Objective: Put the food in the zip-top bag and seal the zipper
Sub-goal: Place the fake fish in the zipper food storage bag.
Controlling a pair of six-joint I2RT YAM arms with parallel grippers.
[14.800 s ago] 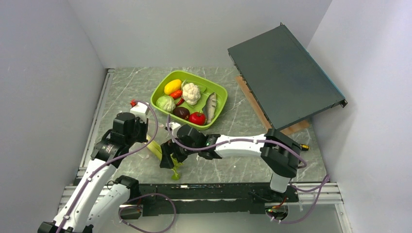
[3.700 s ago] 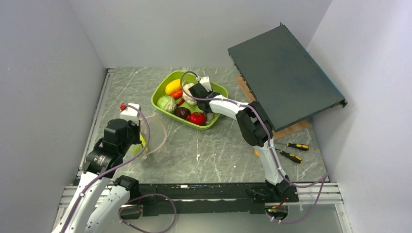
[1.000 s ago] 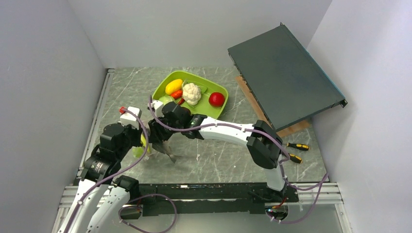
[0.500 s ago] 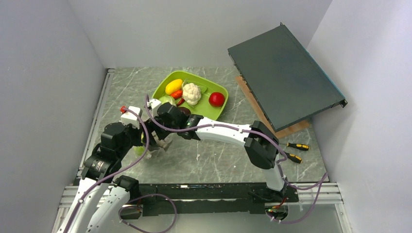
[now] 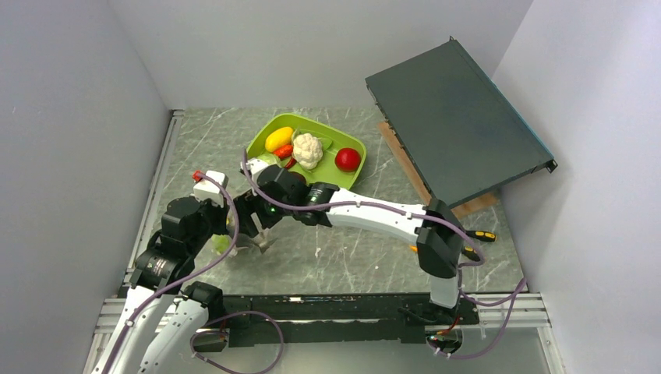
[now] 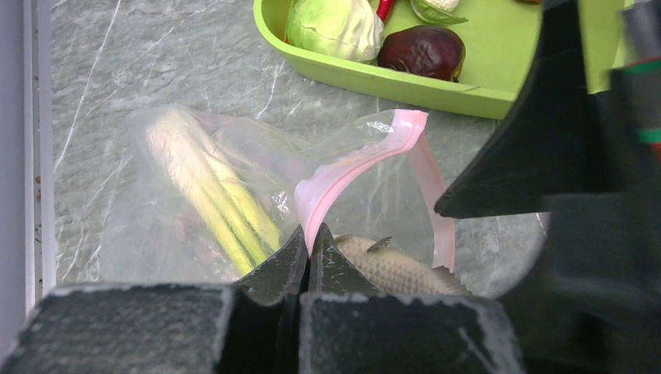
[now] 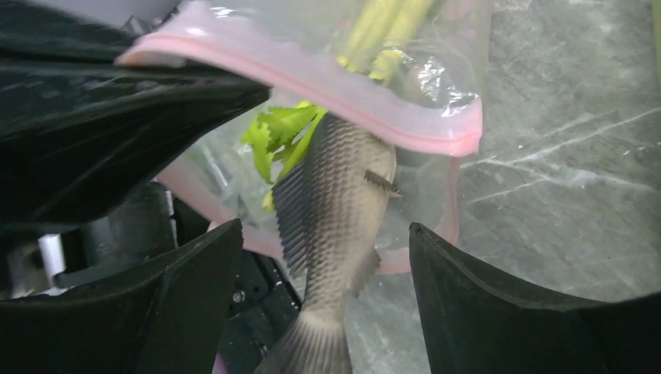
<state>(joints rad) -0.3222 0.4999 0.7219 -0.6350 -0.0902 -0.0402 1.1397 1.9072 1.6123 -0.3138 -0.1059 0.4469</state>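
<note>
My left gripper (image 6: 308,243) is shut on the pink zipper rim of the clear zip-top bag (image 6: 234,156) and holds its mouth up. A pale leafy stalk (image 6: 206,191) lies inside the bag. A grey toy fish (image 7: 335,226) sits head-first in the mouth, its tail sticking out. My right gripper (image 7: 323,230) is open, with its fingers wide on either side of the tail and not touching it. In the top view both grippers meet at the bag (image 5: 234,243). The yellow fruit (image 5: 277,139), cauliflower (image 5: 308,148), red tomato (image 5: 348,159), cabbage (image 6: 335,27) and dark purple piece (image 6: 421,51) lie in the tray.
The lime-green tray (image 5: 355,144) stands at the back centre, just behind the right arm. A dark flat panel (image 5: 456,117) leans at the back right over a wooden board. Screwdrivers (image 5: 477,235) lie at the right. Grey walls close in the left and right sides.
My right gripper brought the fish left to the bag mouth, put it in head-first and opened. It has drawn back slightly. My left gripper has kept its hold on the zipper rim.
</note>
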